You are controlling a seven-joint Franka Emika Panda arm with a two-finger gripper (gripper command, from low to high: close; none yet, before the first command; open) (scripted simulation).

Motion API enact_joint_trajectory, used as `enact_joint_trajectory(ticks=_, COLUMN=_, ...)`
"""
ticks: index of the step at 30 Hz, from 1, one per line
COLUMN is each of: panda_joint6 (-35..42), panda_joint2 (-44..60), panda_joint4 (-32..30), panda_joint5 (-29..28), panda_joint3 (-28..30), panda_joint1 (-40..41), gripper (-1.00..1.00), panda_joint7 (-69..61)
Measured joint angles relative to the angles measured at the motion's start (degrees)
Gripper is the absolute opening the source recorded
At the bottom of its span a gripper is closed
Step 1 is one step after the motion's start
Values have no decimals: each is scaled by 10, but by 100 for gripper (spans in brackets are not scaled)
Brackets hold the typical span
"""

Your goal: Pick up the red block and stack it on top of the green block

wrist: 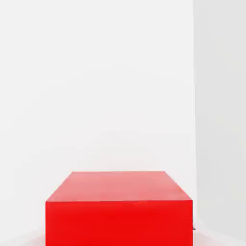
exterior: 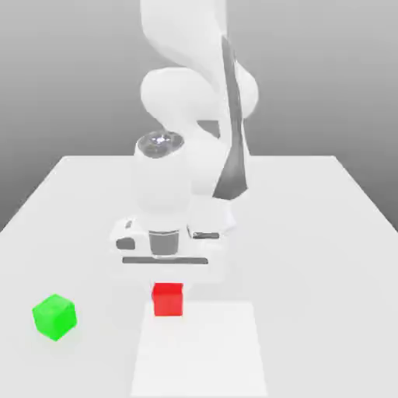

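End effector: low over the tabletop, fingers pinching the red block.
Red block: near the tabletop's front, centre.
Green block: well apart, toward the exterior view's left.

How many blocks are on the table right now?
2. The red block sits right under the robot's hand; the green block sits apart, toward the exterior view's left. The arm could be hiding others.

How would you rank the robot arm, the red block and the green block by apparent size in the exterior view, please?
1. Robot arm, by far the largest.
2. Green block.
3. Red block.
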State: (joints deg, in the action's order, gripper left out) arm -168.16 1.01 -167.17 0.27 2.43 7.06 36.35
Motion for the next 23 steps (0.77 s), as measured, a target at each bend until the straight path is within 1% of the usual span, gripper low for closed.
enact_joint_trajectory(ticks=3, panda_joint6=52, panda_joint2=-57, panda_joint4=-5, panda_joint5=-9, panda_joint3=3, panda_joint1=4, gripper=-100, panda_joint7=10)
enact_joint_trajectory(ticks=4, panda_joint6=64, panda_joint2=-61, panda_joint4=4, panda_joint5=-7, panda_joint3=8, panda_joint1=13, gripper=-100, panda_joint7=24)
enact_joint_trajectory(ticks=7, panda_joint6=97, panda_joint2=-52, panda_joint4=45, panda_joint5=0, panda_joint3=35, panda_joint1=50, gripper=-100, panda_joint7=84)
enact_joint_trajectory(ticks=14, panda_joint6=164, panda_joint2=-9, panda_joint4=155, panda_joint5=2, panda_joint3=92, panda_joint1=167, gripper=-100, panda_joint7=248)
enact_joint_trajectory(ticks=15, panda_joint6=159, panda_joint2=4, panda_joint4=163, panda_joint5=7, panda_joint3=92, panda_joint1=184, gripper=-100, panda_joint7=256)
enact_joint_trajectory(ticks=19, panda_joint6=95, panda_joint2=80, panda_joint4=174, panda_joint5=40, panda_joint3=72, panda_joint1=187, gripper=-100, panda_joint7=243)
enact_joint_trajectory(ticks=20, panda_joint6=78, panda_joint2=98, panda_joint4=175, panda_joint5=49, panda_joint3=66, panda_joint1=190, gripper=100, panda_joint7=237)
enact_joint_trajectory(ticks=23, panda_joint6=78, panda_joint2=98, panda_joint4=175, panda_joint5=49, panda_joint3=66, panda_joint1=190, gripper=100, panda_joint7=237)
